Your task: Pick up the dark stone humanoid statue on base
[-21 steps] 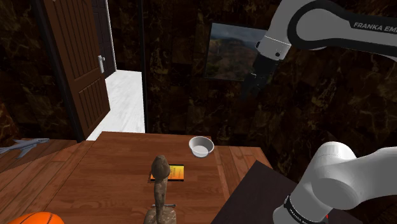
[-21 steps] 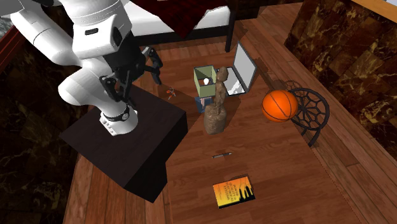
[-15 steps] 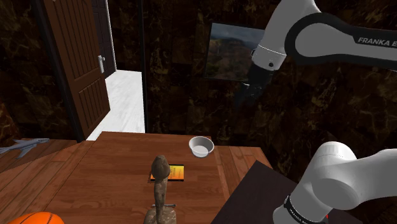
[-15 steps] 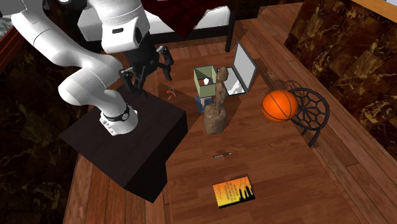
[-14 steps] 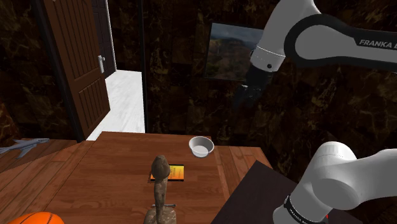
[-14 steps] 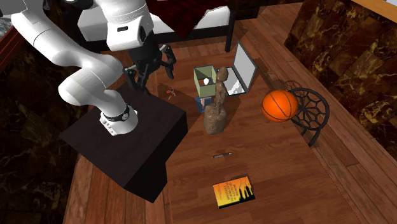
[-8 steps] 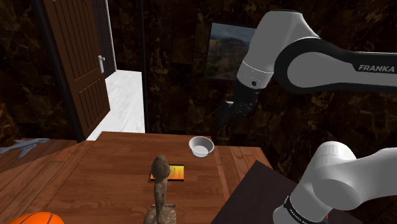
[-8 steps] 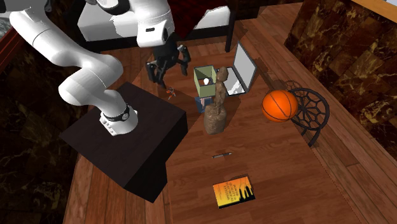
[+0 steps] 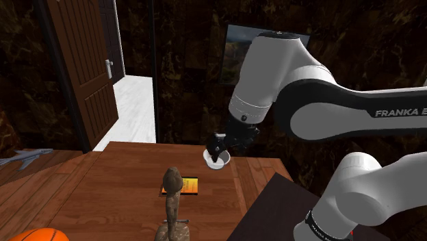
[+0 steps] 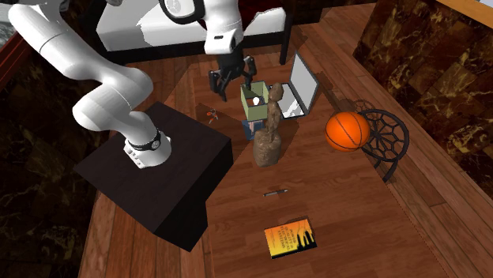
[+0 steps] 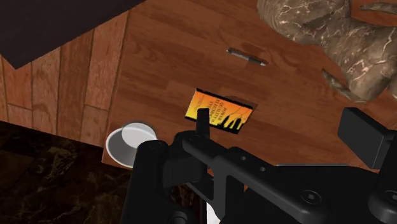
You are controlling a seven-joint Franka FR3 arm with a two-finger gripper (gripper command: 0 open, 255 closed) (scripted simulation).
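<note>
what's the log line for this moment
stage: pre-grasp | gripper: open, empty, in the air apart from statue | statue: upright on table, untouched | next: likely lower onto statue

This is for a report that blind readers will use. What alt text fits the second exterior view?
A white arm on a dark stand holds its open black gripper above a wooden surface, up and left of a brown statue. A basketball, laptop, pen and orange book sit around the statue.
</note>
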